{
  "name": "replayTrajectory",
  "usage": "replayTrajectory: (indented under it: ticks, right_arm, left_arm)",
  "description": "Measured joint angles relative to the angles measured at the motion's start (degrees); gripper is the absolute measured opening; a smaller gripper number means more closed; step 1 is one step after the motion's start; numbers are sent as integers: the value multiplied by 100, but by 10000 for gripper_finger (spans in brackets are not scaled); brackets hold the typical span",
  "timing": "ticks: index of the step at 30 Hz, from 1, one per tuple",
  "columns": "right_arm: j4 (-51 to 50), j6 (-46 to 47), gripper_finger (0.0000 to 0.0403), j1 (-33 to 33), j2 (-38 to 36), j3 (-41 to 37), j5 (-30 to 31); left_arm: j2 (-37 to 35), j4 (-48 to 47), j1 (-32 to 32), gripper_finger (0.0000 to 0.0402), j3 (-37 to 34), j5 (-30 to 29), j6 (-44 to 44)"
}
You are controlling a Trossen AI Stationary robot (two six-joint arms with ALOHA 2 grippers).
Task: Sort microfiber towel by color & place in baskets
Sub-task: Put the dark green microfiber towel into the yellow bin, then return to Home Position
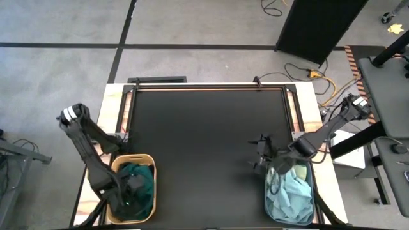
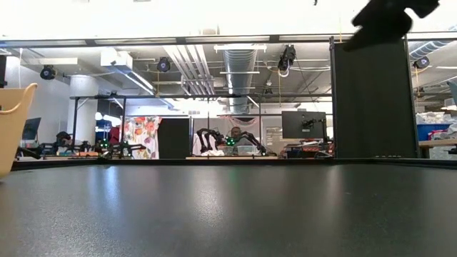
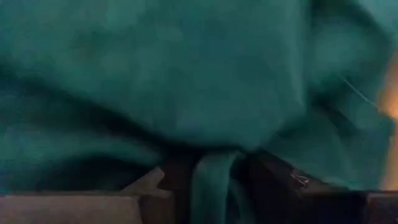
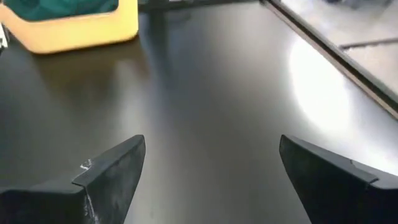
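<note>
The orange-yellow basket [image 1: 148, 161] stands at the table's near left corner and holds dark green towels [image 1: 139, 177]. My left gripper [image 1: 131, 189] reaches down into it, shut on dark green cloth that fills the left wrist view [image 3: 186, 81]. The grey-blue basket [image 1: 267, 206] stands at the near right corner and holds light blue towels [image 1: 297, 191]. My right gripper [image 1: 261, 153] hovers open over bare table just left of that basket's far end, touching nothing. In its wrist view [image 4: 211, 168] it faces the orange-yellow basket [image 4: 74, 31]. My left gripper pinches a narrow fold of the dark green towel [image 3: 214, 180] between its two fingers [image 3: 273, 177], coming from above and pointing down into the basket. The rest of the cloth bunches in front of the fingers, inside the basket. One layer or several cannot be told.
The black table top [image 1: 204, 134] lies bare between the two baskets and toward the far edge. The orange-yellow basket's rim [image 2: 14, 121] shows at the low view's left edge. Cables [image 1: 307, 70] and a dark cabinet [image 1: 323, 25] are on the floor beyond the table's far right corner.
</note>
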Motion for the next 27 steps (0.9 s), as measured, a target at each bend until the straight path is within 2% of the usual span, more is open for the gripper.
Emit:
replayTrajectory:
  ticks: [2,6,8,11,14,18,21,24,27]
  right_arm:
    - [365,-400,364,-207,74,-4,-71]
    - [1236,-1333,364,-624,374,-13,-95]
    - [1670,-1804,364,-807,580,-13,-98]
    - [2395,-2515,364,-1112,940,-13,-262]
    - [3295,-3049,364,-1445,1329,-15,-406]
    - [4557,-3952,364,-1892,1915,-15,-798]
    - [5550,-4581,364,-2248,2281,-15,-1904]
    - [6252,-4830,364,-2577,2459,-17,-3088]
    - [6251,-4973,364,-2828,2322,-75,-3342]
  left_arm:
    - [-285,-333,11,118,269,-233,-10]
    - [-869,-825,34,126,635,-1566,182]
    - [-1137,-987,131,127,627,-2009,358]
    - [-1529,-964,495,126,383,-2120,886]
    - [-1935,-665,1086,119,30,-2243,1803]
    - [-2647,645,1959,112,-696,-3125,3831]
    - [-3285,2049,2665,101,-1426,-3376,5381]
    - [-3871,3694,3483,83,-2248,-2837,6586]
    - [-4246,5143,4368,66,-3027,-1901,7372]
